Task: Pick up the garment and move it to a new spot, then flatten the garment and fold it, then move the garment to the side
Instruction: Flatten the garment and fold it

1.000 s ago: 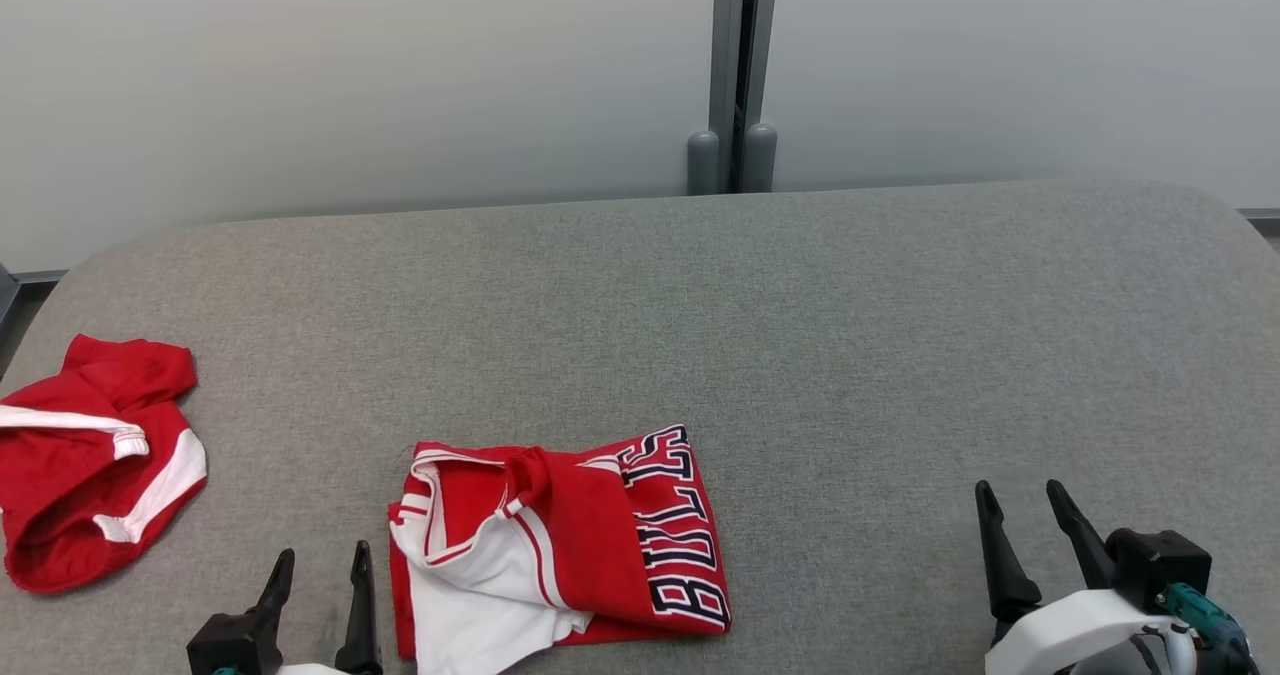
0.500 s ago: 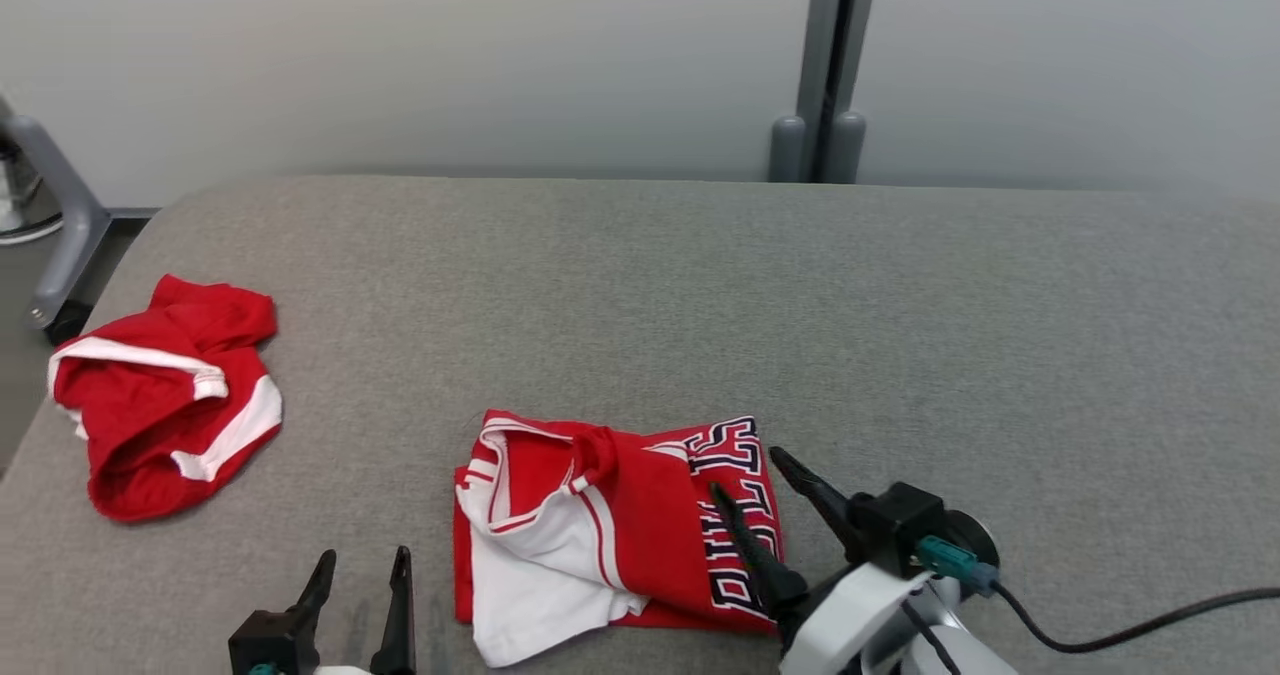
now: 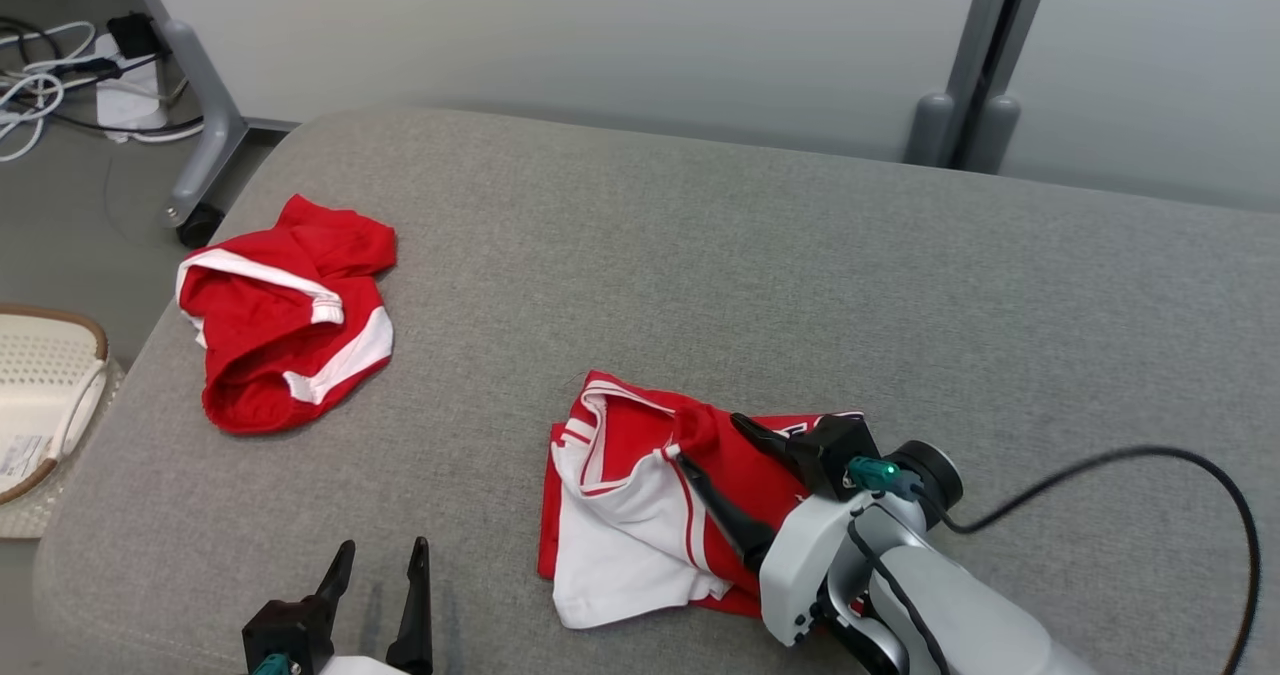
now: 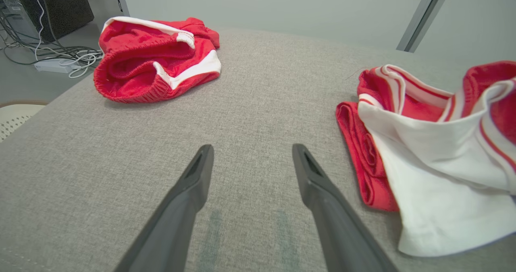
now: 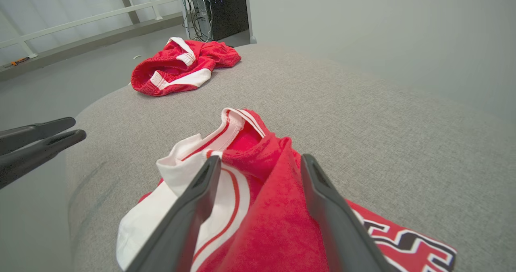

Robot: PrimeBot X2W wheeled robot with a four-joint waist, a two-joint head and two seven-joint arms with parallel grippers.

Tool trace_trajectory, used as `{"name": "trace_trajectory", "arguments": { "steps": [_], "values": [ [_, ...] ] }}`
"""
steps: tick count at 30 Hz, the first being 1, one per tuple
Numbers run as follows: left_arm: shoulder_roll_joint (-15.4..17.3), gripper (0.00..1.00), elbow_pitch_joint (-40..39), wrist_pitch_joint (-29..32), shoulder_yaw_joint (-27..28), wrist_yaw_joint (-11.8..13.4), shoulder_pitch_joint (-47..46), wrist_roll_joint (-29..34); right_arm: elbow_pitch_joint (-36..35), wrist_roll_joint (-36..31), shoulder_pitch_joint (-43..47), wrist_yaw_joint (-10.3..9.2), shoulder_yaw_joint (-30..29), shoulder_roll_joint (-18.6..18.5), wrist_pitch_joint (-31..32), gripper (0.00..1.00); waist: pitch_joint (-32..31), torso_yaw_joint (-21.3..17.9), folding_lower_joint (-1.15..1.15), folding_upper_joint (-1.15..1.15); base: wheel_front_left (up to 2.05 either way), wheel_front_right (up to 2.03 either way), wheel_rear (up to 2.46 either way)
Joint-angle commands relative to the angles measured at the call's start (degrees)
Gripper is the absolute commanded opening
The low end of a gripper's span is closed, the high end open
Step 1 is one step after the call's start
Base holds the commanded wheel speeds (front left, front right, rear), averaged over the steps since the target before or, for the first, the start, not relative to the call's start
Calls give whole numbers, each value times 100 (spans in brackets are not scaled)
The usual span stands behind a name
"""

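Right gripper [image 3: 712,443] hangs spread wide over the folded jersey [image 3: 620,545], its fingers straddling the bunched red ridge. I'd say it's lined up to pinch that ridge and pull it flat. Whether the tips touch cloth is hard to tell. Its own pale arm covers most of the lettering behind it. Off to its left, the left gripper [image 3: 383,555] hovers parted over bare grey cushion [image 3: 700,255], its body cut off at the frame edge. Farther beyond lie crumpled red shorts [image 3: 285,315].

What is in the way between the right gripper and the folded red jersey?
Nothing visible. The open right gripper sits right over the jersey, a finger on each side of its raised red fold.
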Motion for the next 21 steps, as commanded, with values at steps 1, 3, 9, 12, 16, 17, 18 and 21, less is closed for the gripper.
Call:
{"name": "trace_trajectory", "arguments": {
  "steps": [1, 3, 9, 12, 16, 17, 18, 21],
  "values": [
    [19, 100, -26, 1, -21, 38, -133, -50, 179, 37, -151, -2, 61, -47, 109, 78, 63, 78, 0, 0, 0, 0, 0],
    [20, 100, -35, 1, -48, 59, -142, -91, 287, 86, -247, -2, 175, -39, 135, 39, 82, 110, 0, 0, 0, 0, 0],
    [19, 100, -65, 1, -41, 93, -127, -139, 209, 313, -339, -2, 548, -42, -43, 0, 50, 108, 0, 0, 0, 0, 0],
    [20, 100, -84, 1, -17, 69, -95, -120, -51, 520, -224, -1, 874, -27, -133, 0, -26, 60, 0, 0, 0, 0, 0],
    [19, 100, -123, 2, 7, 68, -27, -89, -574, 988, -77, -1, 1592, -45, -185, 0, -124, -44, 0, 0, 0, 0, 0],
    [19, 100, -121, 2, 24, 56, -23, -78, -737, 1176, -31, 0, 1840, -34, -189, 0, -144, -78, 0, 0, 0, 0, 0],
    [22, 100, -122, 2, 41, 46, -19, -66, -779, 1327, -20, -1, 1992, -38, -188, 35, -159, -121, 0, 0, 0, 0, 0],
    [19, 100, -127, 2, 64, 34, -43, -41, -888, 1749, -55, -2, 2330, -59, -213, 100, -191, -229, 0, 0, 0, 0, 0]
  ]
}}
